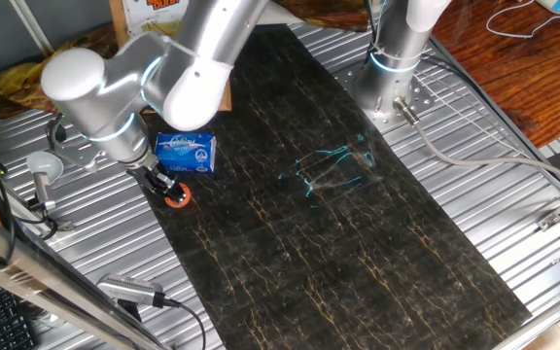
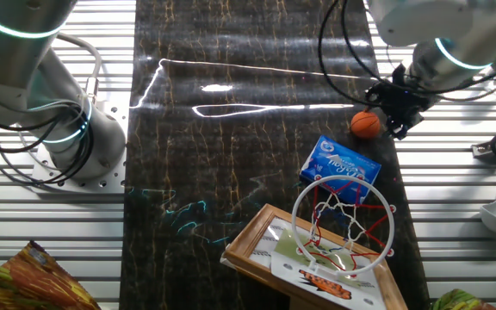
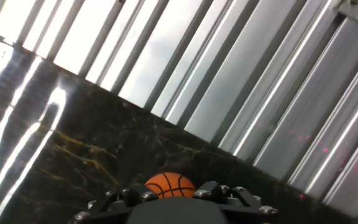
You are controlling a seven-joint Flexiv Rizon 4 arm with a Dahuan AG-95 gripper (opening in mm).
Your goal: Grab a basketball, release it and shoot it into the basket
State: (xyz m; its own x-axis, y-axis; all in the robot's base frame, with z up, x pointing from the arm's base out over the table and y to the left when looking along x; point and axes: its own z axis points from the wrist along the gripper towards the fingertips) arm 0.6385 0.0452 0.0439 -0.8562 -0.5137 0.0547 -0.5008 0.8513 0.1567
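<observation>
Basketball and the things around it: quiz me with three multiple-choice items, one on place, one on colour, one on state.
1. Where is the basketball?
A. in the net
B. on the dark mat beside the blue packet
C. on the bare metal slats

2. What colour is the hoop's net?
A. red, white and blue
B. black
C. green

3. How does the gripper stand to the ball?
A. far away above the hoop
B. right at the ball, low over the mat
C. resting on the packet

Answers: 1 B, the ball lies on the mat next to the packet. 2 A, red, white and blue cords hang from the rim. 3 B, the hand view shows the ball directly at the gripper.
</observation>
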